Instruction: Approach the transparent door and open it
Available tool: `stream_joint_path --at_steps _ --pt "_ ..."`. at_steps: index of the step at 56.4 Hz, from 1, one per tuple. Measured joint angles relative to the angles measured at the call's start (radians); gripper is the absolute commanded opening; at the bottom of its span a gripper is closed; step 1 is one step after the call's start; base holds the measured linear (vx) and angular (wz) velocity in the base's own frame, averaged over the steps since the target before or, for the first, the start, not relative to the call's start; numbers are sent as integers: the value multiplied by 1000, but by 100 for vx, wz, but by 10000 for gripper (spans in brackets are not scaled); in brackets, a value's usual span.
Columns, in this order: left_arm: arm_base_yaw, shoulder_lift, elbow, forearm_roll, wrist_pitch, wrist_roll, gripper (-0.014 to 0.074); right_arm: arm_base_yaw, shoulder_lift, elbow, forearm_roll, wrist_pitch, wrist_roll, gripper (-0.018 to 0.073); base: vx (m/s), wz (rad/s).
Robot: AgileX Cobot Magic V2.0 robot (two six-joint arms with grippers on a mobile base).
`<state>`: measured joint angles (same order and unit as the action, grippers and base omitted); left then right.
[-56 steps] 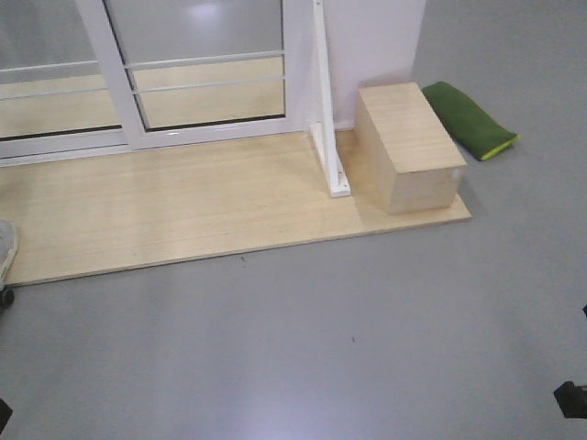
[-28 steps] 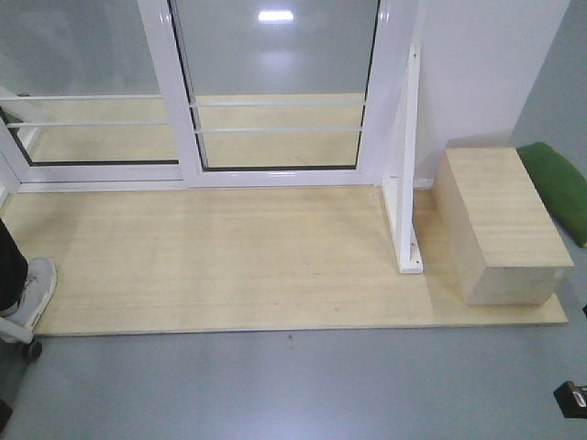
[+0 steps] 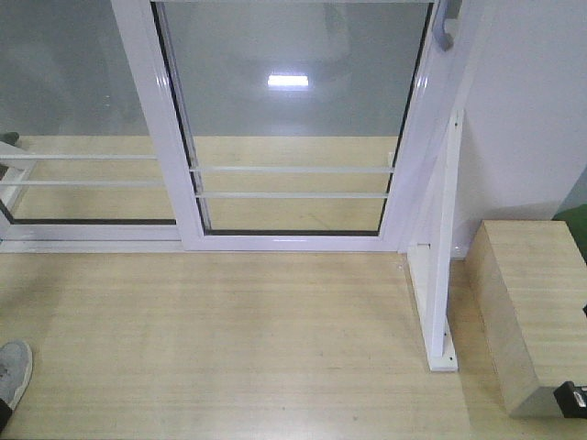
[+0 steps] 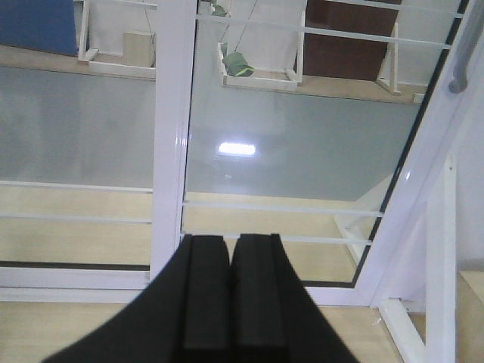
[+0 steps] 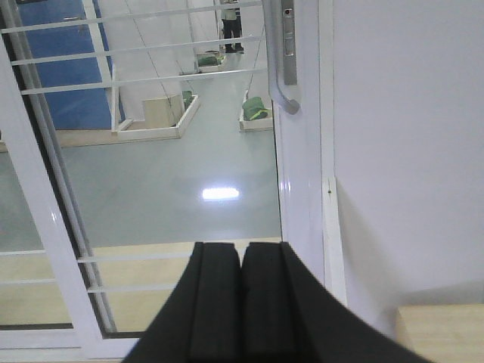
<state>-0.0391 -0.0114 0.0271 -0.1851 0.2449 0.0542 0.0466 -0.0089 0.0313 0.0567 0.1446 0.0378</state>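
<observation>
Glass door (image 3: 293, 119) is filling upper center above open floor (image 3: 229, 348); handle (image 5: 286, 68) is showing clearest from right wrist; left claw (image 4: 229, 295), right claw (image 5: 240, 302) are sitting clenched, empty.

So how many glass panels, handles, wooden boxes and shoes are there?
Glass panels: 2, the transparent door and the plain panel
pull handle: 1
wooden box: 1
shoe: 1
Total: 5
</observation>
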Motion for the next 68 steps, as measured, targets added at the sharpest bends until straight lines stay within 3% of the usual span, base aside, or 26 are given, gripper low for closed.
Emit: stream_joint_path --at_steps 33,68 --pt "0 0 0 0 0 0 3 0 0 0 0 0 0 1 39 -2" --pt "0 0 0 0 0 0 3 0 0 0 0 0 0 1 12 -6"
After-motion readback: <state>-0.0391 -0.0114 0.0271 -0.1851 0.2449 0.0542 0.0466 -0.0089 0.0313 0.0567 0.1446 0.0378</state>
